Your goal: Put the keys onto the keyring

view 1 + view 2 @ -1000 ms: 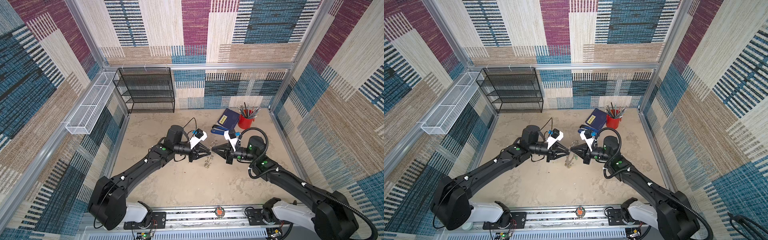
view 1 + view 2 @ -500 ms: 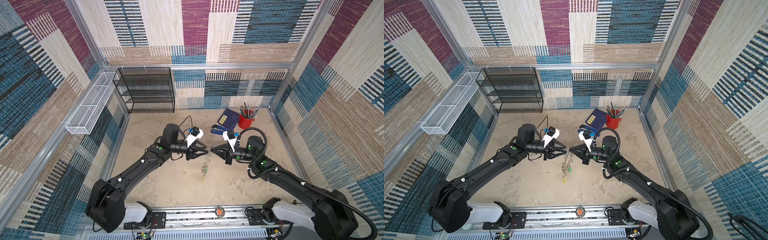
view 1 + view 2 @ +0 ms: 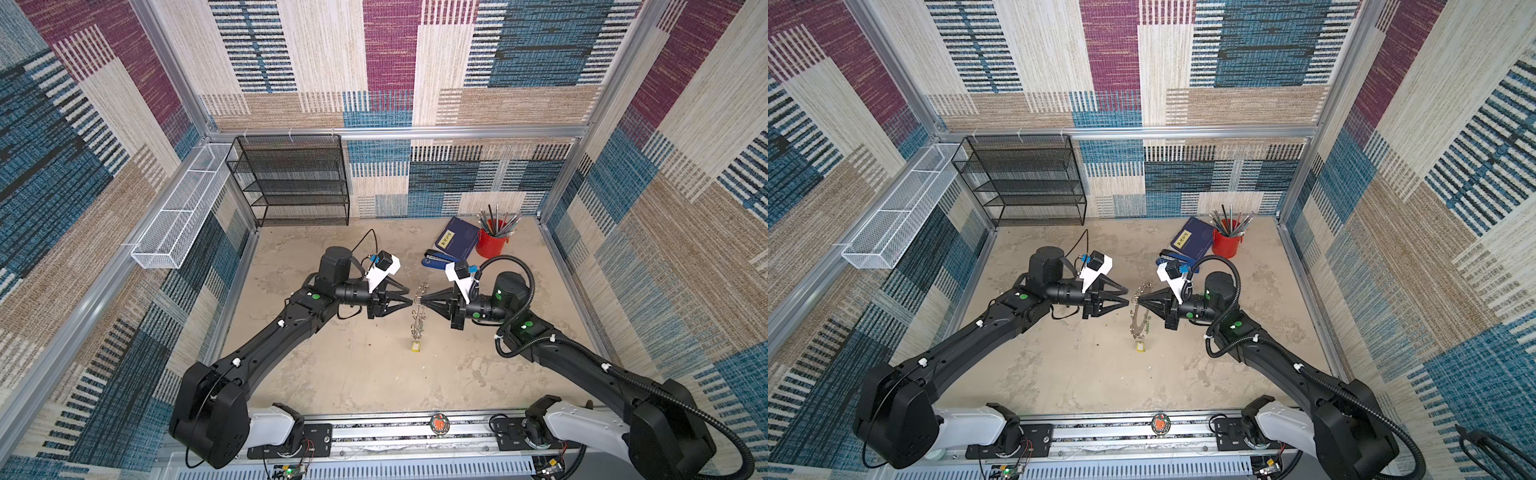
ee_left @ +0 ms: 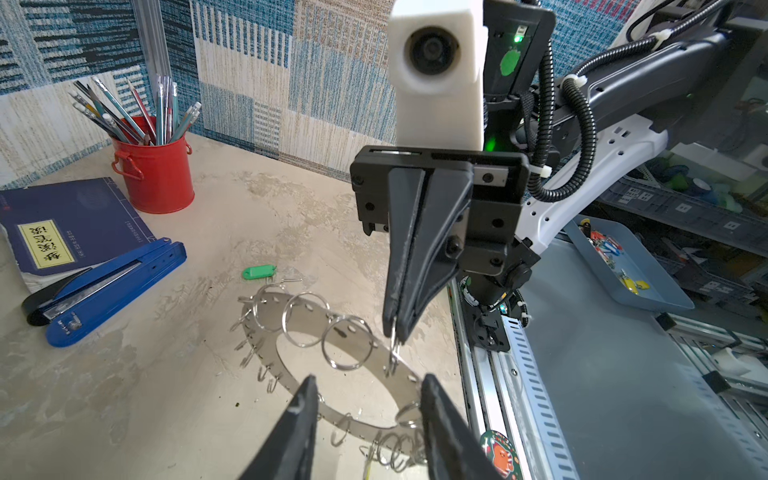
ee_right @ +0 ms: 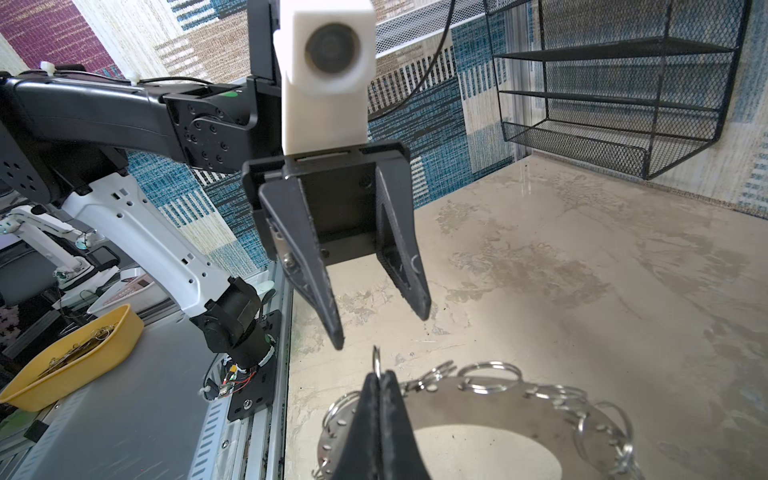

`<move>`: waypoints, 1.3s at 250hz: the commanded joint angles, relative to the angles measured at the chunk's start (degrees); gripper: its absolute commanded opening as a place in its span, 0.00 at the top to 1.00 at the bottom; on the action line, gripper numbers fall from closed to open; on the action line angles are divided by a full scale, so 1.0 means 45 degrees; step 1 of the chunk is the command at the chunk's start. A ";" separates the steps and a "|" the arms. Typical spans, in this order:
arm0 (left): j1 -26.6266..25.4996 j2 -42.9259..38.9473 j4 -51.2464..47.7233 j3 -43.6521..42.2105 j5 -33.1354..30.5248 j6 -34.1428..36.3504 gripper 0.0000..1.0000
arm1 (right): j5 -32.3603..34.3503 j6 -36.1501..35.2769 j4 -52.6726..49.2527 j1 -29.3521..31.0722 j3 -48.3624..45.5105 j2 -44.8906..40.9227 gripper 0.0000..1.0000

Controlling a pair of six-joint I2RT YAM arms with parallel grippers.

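Grey metal keyring (image 5: pixel 478 409): a flat ring-shaped disc with a large central hole and small silver loops round its rim. It hung upright between the two grippers over the beige mottled table (image 3: pixel 353 374), carried by one rim loop.
Pinched split ring (image 5: pixel 375 358): a thin silver wire loop whose top projected past the fingertips clamping it. Holding a loop rather than the plate probably let the disc hang free and left the other loops reachable.
Right gripper (image 5: pixel 379 377): black tapered fingers pressed together on that loop, bearing the whole disc.
Left gripper (image 5: pixel 380 328): black fingers apart with nothing between them, tips just beside the disc's far face.
Yellow-tagged key (image 3: pixel 416 346): a small silver key with an oblong yellow plastic tag, dangling at the disc's lowest point and judged already fitted. Contact with the table could not be told.
Green-tagged key (image 4: pixel 259 272): a silver key with an oblong green plastic tag, hanging from the disc's rim and judged already fitted.
Top views: both showed the disc nearly edge-on with the yellow tag below. A bit of the green tag showed beside the disc in the top right view.
Left wrist view: showed the green tag most clearly, near the blue metal stapler (image 4: pixel 104 286).
Right wrist view: showed neither tag, but gave the clearest sight of the clamp.
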 commanded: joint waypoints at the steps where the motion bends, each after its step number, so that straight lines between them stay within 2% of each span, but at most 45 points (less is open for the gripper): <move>1: -0.0043 0.0178 -0.0204 0.0257 0.0205 0.0362 0.60 | -0.0224 0.0151 0.0712 -0.0003 0.0021 0.0030 1.00; 118: -0.0406 0.0489 -0.0915 0.0513 0.0472 0.0808 0.68 | -0.0281 0.0211 0.0865 -0.0004 -0.0053 0.0109 1.00; 325: -0.0660 0.1030 -0.0793 0.0693 0.0745 0.0672 0.87 | -0.0418 0.0191 0.0966 0.0071 -0.0026 0.0377 1.00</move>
